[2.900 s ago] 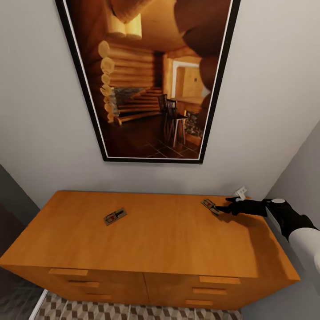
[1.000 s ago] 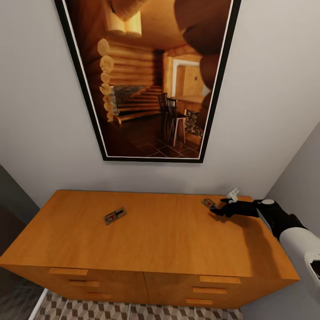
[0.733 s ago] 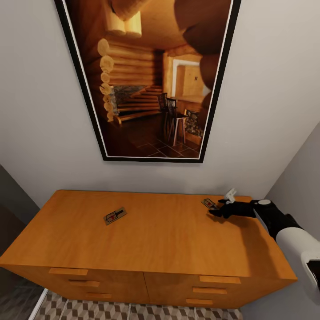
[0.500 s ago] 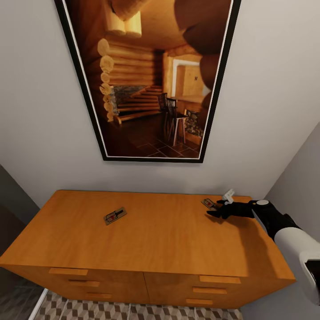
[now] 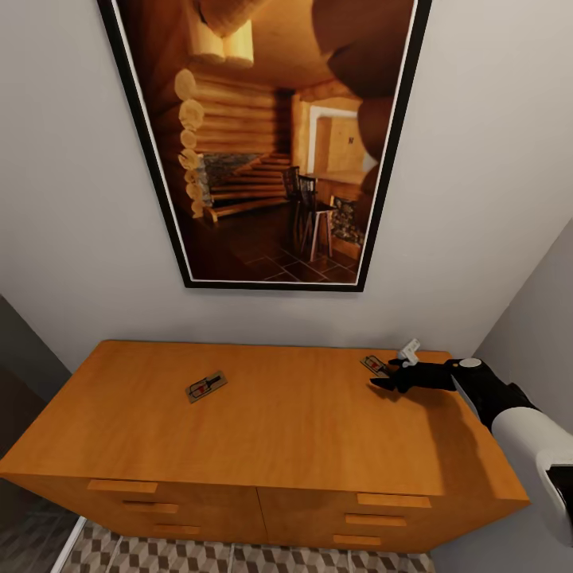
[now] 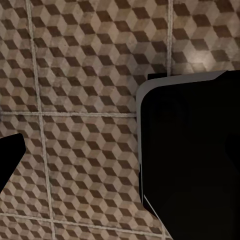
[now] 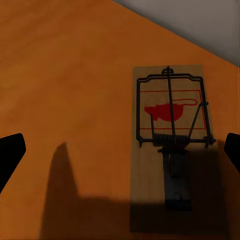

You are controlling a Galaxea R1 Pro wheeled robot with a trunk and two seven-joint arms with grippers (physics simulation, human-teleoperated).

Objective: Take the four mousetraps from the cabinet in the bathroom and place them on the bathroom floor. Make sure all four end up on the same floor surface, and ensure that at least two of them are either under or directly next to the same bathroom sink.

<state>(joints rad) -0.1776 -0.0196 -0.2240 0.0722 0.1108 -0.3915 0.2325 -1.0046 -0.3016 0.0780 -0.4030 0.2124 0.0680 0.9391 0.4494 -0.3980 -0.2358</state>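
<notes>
The cabinet (image 5: 270,430), a low orange-brown wooden unit with flat drawer fronts, carries two mousetraps on its smooth top. One mousetrap (image 5: 206,387) lies flat at about 9 o'clock of the top's centre, well apart from the other. The second mousetrap (image 5: 374,365) lies at about 2 o'clock near the back edge; the right wrist view shows it (image 7: 169,145) as a thin rectangular board with a red mouse mark and dark wire spring. The right gripper (image 5: 387,374) hovers just beside it, jaws spread wide, having crept slightly leftward since a second ago. The left gripper's jaws cannot be told; its camera faces the cube-patterned bathroom floor (image 6: 75,100).
</notes>
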